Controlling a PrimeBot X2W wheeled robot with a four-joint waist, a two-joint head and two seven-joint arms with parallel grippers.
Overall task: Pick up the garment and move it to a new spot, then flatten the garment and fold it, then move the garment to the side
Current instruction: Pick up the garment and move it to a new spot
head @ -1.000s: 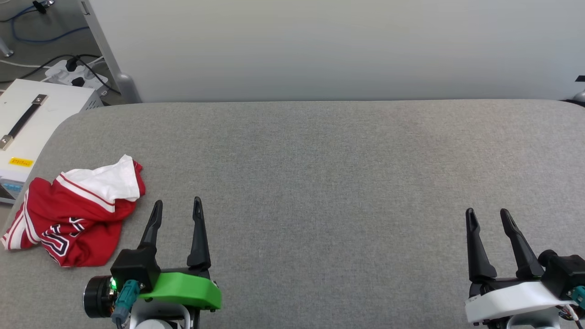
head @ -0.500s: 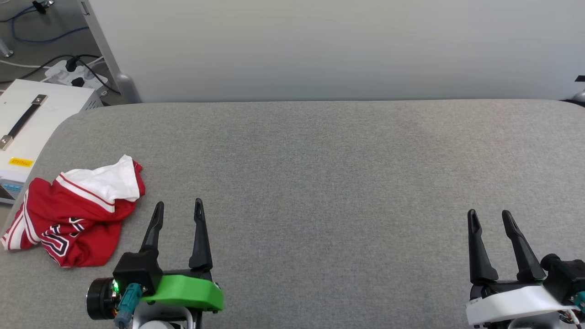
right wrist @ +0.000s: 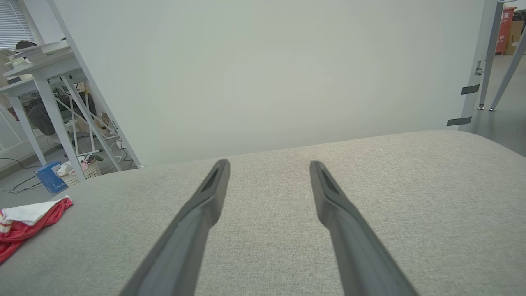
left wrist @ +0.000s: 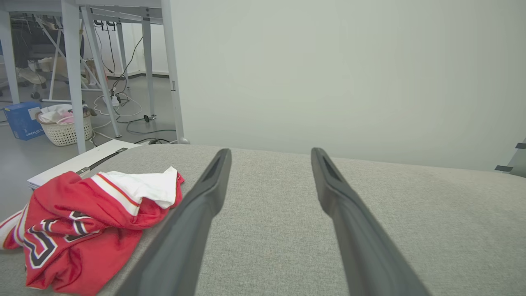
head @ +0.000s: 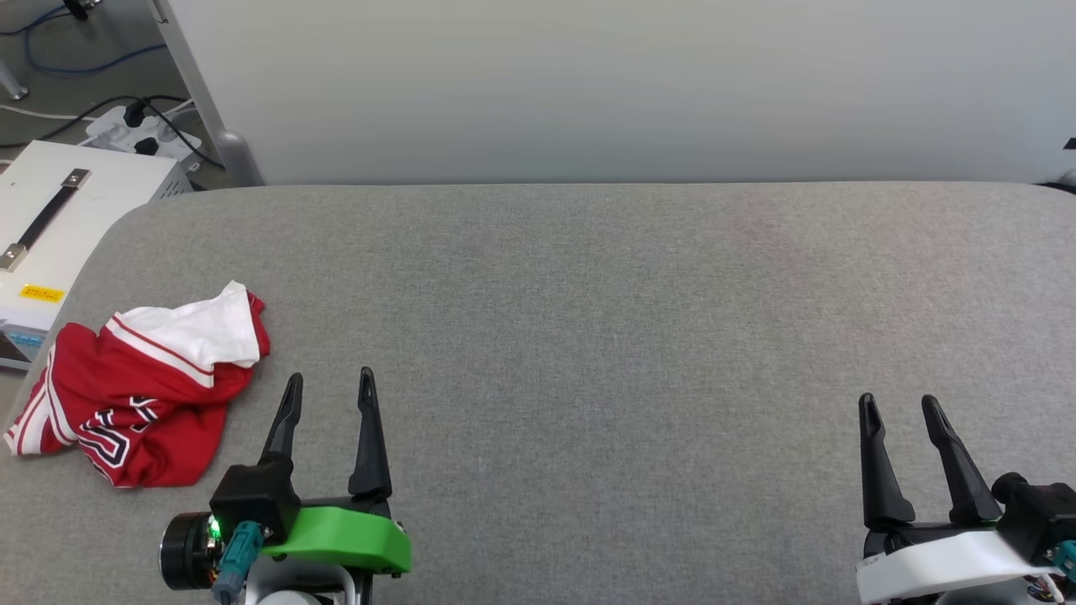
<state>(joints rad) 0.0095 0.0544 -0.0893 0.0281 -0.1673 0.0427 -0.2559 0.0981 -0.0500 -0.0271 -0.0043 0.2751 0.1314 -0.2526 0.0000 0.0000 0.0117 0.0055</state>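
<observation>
Crumpled garment [head: 139, 395] on grey surface [head: 588, 294], just beside left tool [head: 329, 382], not touching. Both left tool and right tool [head: 897, 405] released, fingers spread wide.

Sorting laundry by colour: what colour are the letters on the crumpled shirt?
Black with white outlines, on the red shirt; clearest in the left wrist view.
</observation>
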